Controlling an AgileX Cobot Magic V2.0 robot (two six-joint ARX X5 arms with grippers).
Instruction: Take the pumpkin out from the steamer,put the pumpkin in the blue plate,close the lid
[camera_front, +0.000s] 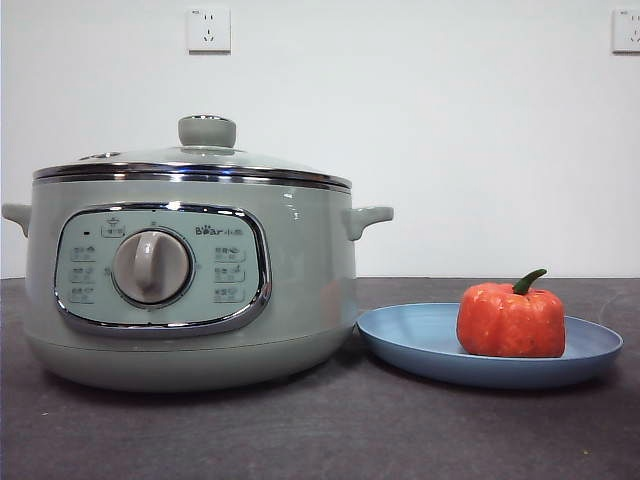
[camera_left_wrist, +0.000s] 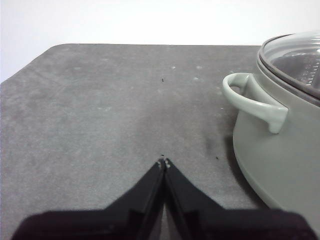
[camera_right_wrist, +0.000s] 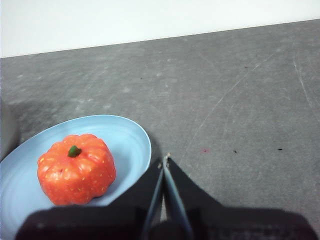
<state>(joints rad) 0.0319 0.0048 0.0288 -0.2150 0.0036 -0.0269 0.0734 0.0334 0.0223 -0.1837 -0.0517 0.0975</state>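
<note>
Steamer (camera_front: 190, 285) lidded; pumpkin (camera_front: 511, 318) plated.

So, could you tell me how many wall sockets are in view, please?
2. One socket is on the wall above the steamer; the other sits at the top right corner, cut by the frame edge. More may lie outside the frame.
</note>
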